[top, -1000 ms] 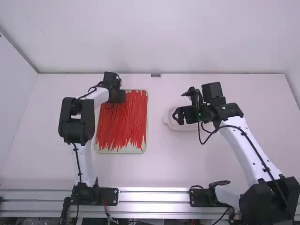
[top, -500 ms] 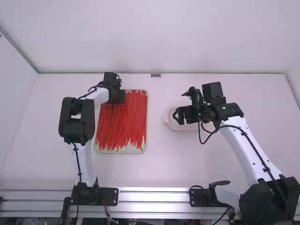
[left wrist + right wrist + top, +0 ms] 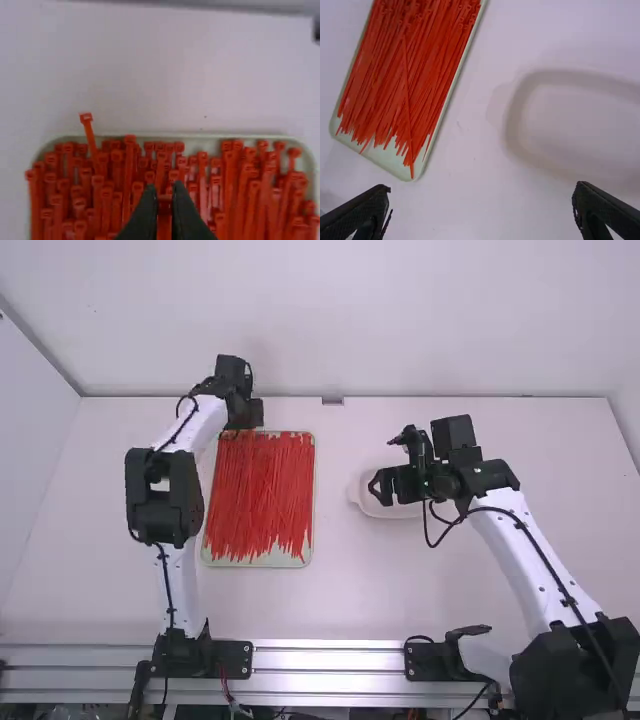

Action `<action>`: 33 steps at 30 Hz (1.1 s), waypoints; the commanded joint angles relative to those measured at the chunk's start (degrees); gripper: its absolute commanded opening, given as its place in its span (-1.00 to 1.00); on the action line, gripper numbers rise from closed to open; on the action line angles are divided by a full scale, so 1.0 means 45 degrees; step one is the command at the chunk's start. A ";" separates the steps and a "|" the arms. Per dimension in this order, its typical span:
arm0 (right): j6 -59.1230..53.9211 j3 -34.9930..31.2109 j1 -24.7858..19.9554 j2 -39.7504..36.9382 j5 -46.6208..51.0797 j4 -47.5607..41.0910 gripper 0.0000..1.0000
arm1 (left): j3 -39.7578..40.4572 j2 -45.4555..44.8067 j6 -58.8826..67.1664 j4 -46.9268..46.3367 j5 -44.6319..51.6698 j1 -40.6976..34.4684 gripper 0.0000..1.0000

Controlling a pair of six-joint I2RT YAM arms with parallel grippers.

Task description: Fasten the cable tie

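left fingers (image 3: 144, 217) pinch cable tie (image 3: 163, 222) at tray (image 3: 210, 135) far edge, arm outstretched | right fingers (image 3: 357, 210) spread wide

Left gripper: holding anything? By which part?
Yes. The left gripper is shut on one red cable tie, pinching the strap just below its head end.

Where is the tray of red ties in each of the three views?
High view: the tray lies left of the middle, its far end at the left gripper.
Left wrist view: the tray's far rim, just beyond that gripper, which pinches one tie.
Right wrist view: the tray's near corner, beyond the open right gripper.
Shared landmark: the ties, heads at the far rim, tails at the near one.
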 commanded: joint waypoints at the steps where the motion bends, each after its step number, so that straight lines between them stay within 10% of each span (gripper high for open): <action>1: 0.0029 0.0374 0.0010 -0.0010 -0.0083 0.0005 0.96 | 0.1666 -0.0053 0.0034 -0.0835 0.0151 -0.0010 -0.97; 17: -0.0024 0.0374 0.0010 -0.0010 -0.0063 0.0068 0.96 | 0.5153 -0.2676 0.0423 -0.4070 -0.1365 -0.0933 -0.96; 33: -0.0107 0.0374 0.0015 -0.0010 -0.0087 0.0097 0.96 | -0.0753 -0.5795 0.0325 -0.1768 -0.3084 -0.2186 -0.96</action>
